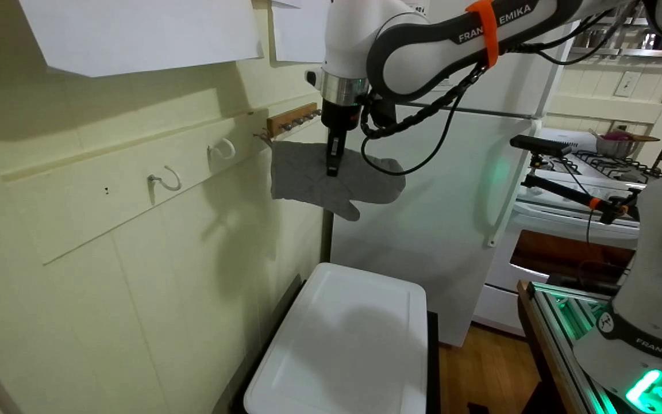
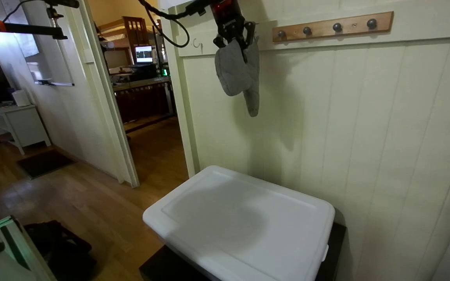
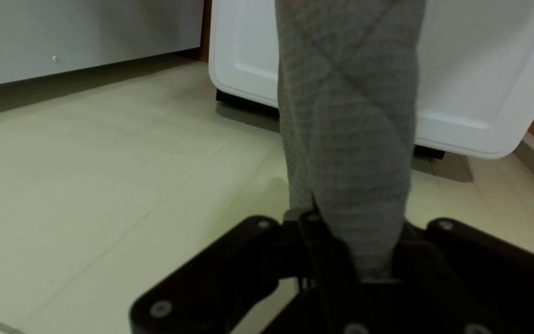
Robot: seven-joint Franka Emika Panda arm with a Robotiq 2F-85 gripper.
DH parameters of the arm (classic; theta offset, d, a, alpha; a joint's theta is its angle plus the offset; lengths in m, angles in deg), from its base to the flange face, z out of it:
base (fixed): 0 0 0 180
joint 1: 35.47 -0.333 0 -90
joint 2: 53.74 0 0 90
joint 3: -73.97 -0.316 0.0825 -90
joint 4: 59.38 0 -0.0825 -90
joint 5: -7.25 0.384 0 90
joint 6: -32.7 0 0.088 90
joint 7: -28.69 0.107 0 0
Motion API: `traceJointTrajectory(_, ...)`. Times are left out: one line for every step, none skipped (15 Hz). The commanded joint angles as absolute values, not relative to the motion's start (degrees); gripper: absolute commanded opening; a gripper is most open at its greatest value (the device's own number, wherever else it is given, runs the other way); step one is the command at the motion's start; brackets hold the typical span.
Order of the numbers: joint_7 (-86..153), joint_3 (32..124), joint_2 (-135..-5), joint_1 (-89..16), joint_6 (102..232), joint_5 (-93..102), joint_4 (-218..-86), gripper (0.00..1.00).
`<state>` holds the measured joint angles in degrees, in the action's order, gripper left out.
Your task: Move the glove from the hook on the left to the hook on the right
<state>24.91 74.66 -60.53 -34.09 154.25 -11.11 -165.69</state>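
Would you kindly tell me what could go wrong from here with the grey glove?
The grey glove might slip from the gripper and fall, perhaps onto the white lid below. It is held partway along, so its free ends could swing or sag. It might also snag unintentionally on the knobbed wooden rack nearby.

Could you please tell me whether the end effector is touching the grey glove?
Touching. The wrist view shows it: the end effector pinches the grey glove, whose fabric runs down between its fingers and lies right against them.
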Motion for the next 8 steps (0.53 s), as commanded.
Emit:
traceJointTrajectory(25.93,75.01,-59.96,-34.63,153.26,-11.97,-164.17,0.03)
traceJointTrajectory(25.97,75.02,-59.67,-34.61,153.47,-11.9,-164.04,0.03)
traceJointTrajectory(26.46,75.06,-59.42,-34.64,153.91,-12.21,-163.99,0.03)
traceJointTrajectory(26.38,75.04,-59.05,-34.62,154.11,-12.14,-164.05,0.03)
traceJointTrajectory(26.36,75.02,-58.64,-34.62,154.29,-12.25,-164.27,0.03)
traceJointTrajectory(26.44,74.99,-58.26,-34.64,154.55,-12.42,-164.52,0.03)
traceJointTrajectory(26.76,74.93,-57.46,-34.71,155.22,-12.81,-165.32,0.03)
traceJointTrajectory(26.92,74.83,-56.21,-34.75,156.44,-12.99,-166.86,0.03)
